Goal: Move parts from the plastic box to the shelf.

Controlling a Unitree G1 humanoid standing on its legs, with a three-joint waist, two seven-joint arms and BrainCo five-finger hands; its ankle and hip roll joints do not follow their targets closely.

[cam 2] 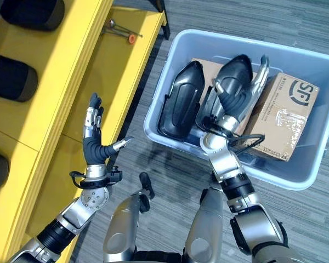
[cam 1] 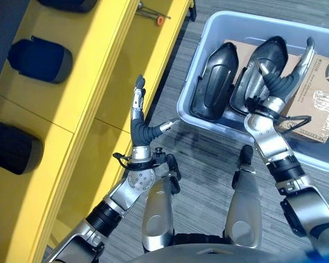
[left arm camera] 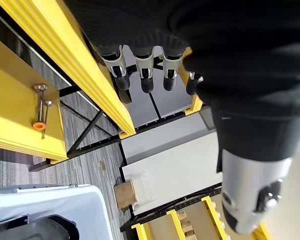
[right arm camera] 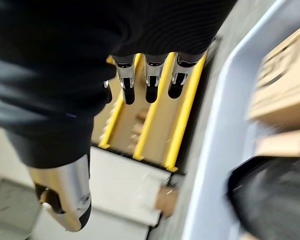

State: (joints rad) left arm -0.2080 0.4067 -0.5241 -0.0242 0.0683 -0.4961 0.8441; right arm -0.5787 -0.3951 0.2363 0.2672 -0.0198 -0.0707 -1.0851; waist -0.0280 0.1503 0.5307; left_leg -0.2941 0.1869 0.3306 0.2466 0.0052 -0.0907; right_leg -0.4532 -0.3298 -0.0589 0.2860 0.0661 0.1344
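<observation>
A pale blue plastic box (cam 1: 219, 127) on the floor holds two black moulded parts, one on the left (cam 1: 214, 82) and one on the right (cam 1: 270, 55), lying on cardboard boxes (cam 1: 321, 93). My right hand (cam 1: 285, 79) hovers over the right part with its fingers (right arm camera: 150, 82) straight and open, holding nothing. My left hand (cam 1: 138, 118) is raised beside the edge of the yellow shelf (cam 1: 98, 66), open and empty, fingers (left arm camera: 145, 72) pointing along the shelf. Three more black parts (cam 1: 41, 57) rest on the shelf's upper board.
Two metal pins with an orange washer (cam 1: 152, 15) lie on the lower yellow board. Grey floor runs between the shelf and the box (cam 2: 175, 145). Past the shelf's dark frame, a small cardboard box (left arm camera: 126, 194) sits on the floor.
</observation>
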